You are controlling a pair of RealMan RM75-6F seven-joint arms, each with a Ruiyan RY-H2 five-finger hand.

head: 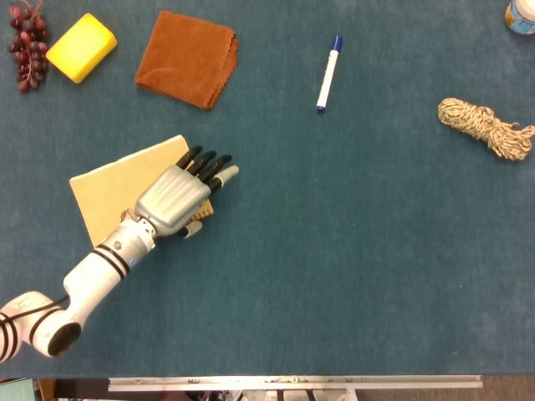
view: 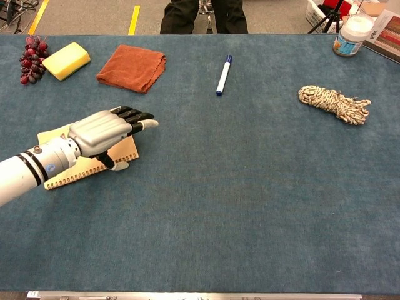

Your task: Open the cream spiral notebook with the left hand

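The cream spiral notebook (head: pixel 113 194) lies closed on the blue table, left of centre, its spiral binding (view: pixel 81 175) along the near edge. My left hand (head: pixel 179 197) lies palm down over the notebook's right end, its fingers stretched out past the right edge. The thumb (view: pixel 117 165) sits low by the near right corner, at the spiral edge. The hand hides the notebook's right end. In the chest view the hand (view: pixel 103 132) covers the notebook (view: pixel 55 135) the same way. My right hand shows in neither view.
Red grapes (head: pixel 26 46), a yellow sponge (head: pixel 81 47) and a folded rust cloth (head: pixel 187 58) lie along the far left. A blue-capped marker (head: pixel 328 73) is far centre, a coil of rope (head: pixel 485 127) at right, a jar (view: pixel 351 34) in the far right corner.
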